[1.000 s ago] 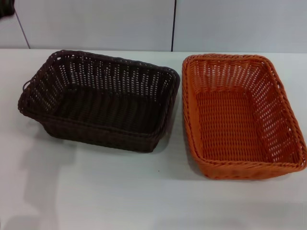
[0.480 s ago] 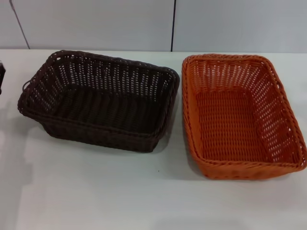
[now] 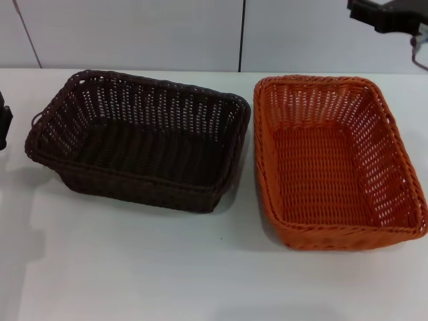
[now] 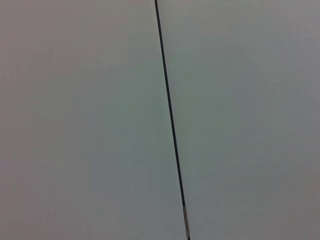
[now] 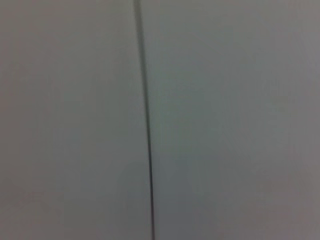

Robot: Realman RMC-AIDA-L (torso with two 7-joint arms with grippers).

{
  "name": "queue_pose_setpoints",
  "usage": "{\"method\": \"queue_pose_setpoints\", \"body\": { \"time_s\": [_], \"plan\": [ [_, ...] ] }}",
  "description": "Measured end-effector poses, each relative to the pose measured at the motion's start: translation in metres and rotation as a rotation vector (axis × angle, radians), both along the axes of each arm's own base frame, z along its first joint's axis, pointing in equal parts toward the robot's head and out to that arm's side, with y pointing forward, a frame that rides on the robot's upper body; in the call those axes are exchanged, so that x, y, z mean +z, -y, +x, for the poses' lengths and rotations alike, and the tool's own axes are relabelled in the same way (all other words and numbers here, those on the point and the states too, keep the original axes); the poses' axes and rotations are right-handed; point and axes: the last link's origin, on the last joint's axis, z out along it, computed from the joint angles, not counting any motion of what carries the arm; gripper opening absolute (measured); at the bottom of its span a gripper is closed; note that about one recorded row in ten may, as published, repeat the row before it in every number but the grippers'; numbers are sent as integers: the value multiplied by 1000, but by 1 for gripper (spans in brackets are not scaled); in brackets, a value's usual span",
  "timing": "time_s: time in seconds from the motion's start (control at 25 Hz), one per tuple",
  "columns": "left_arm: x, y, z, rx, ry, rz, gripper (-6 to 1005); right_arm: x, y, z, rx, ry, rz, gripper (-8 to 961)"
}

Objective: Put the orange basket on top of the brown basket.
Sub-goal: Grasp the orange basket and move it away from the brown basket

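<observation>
1. Head view: the orange basket (image 3: pixel 338 160) stands at the right of the frame on the white table (image 3: pixel 134 267), just beside the brown basket (image 3: pixel 137 140) at the centre left, probably ready for stacking. Nothing lies between them.
2. The right gripper (image 3: pixel 388 17) shows at the upper right, the left gripper (image 3: pixel 4 127) at the left edge; one cannot tell their opening.
3. Both wrist views show only a grey wall (image 4: pixel 75 120) with a seam.
</observation>
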Motion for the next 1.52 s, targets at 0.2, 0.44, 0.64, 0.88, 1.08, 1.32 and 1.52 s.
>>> {"method": "queue_pose_setpoints", "body": {
  "time_s": [0.2, 0.44, 0.64, 0.88, 1.08, 1.32, 1.52],
  "plan": [
    [-1, 0, -5, 17, -6, -8, 770, 4, -7, -27, -169, 129, -208, 797],
    [-3, -1, -11, 35, 4, -17, 770, 9, 15, -45, -126, 256, -478, 793],
    [-2, 2, -20, 64, 43, -15, 770, 0, 43, -39, -134, 400, -669, 791],
    [-1, 3, -23, 71, 58, -16, 769, -22, 67, -27, -157, 471, -806, 792],
    [1, 2, -25, 84, 63, -7, 769, -38, 76, -25, -153, 500, -870, 792],
    [1, 1, -26, 87, 62, -8, 769, -53, 82, -25, -142, 528, -923, 791],
    [3, 1, -28, 97, 67, 0, 769, -65, 83, -20, -153, 538, -981, 790]
  ]
}}
